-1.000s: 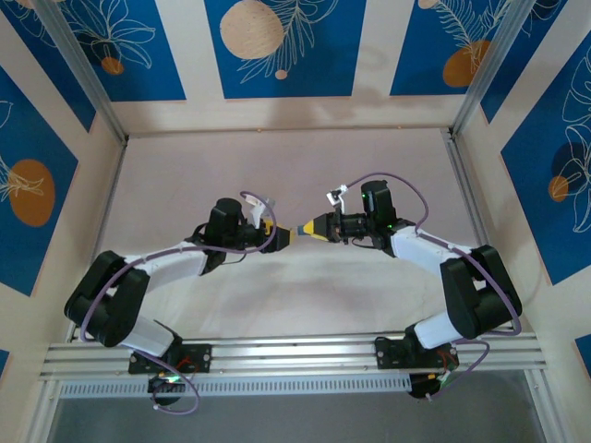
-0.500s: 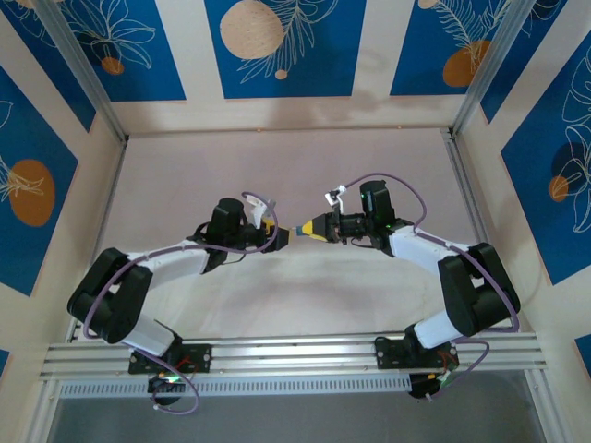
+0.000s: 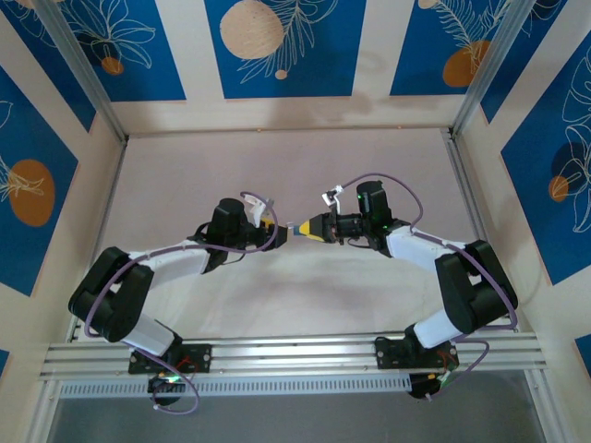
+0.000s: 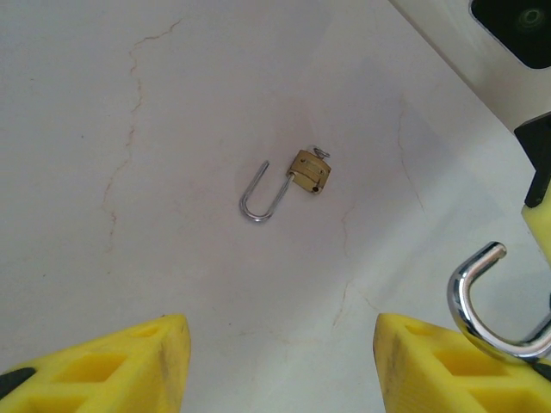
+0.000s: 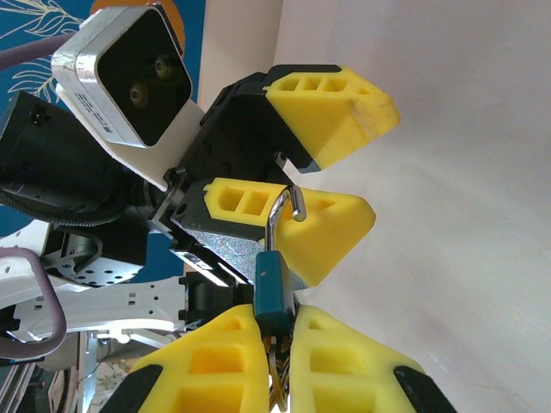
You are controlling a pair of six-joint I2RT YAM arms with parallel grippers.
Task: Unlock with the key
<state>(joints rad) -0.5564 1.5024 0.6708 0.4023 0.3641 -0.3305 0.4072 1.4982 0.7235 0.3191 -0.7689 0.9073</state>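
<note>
Checking my feeds: the two sets of fingers meet nose to nose over the middle of the pale tabletop (image 3: pixel 277 166), left set coming in from 9 o'clock, right set from 3. The yellow right fingers (image 5: pixel 215 361) are squeezed tight on a small dark teal-blue padlock with a silvery shackle (image 5: pixel 274 288). On the right wrist cam the shackle sticks out toward 12, its hooked tip sprung free of the body. That hook sits right against one of the yellow left fingers (image 5: pixel 325 231); whether it's touching, I can't tell. The left fingers are spread apart with nothing between them. On the left wrist cam, at 12 o'clock past that gap, a little brass padlock (image 4: pixel 310 172) lies flat on the tabletop. Its silver loop (image 4: pixel 250 215) is swung open toward 8 o'clock. As for the key, honestly I can't pick it out for sure. Some brassy slivers (image 5: pixel 275 387) poke out at 6 o'clock under the teal padlock, deep between the right fingers, too hidden to call.
</note>
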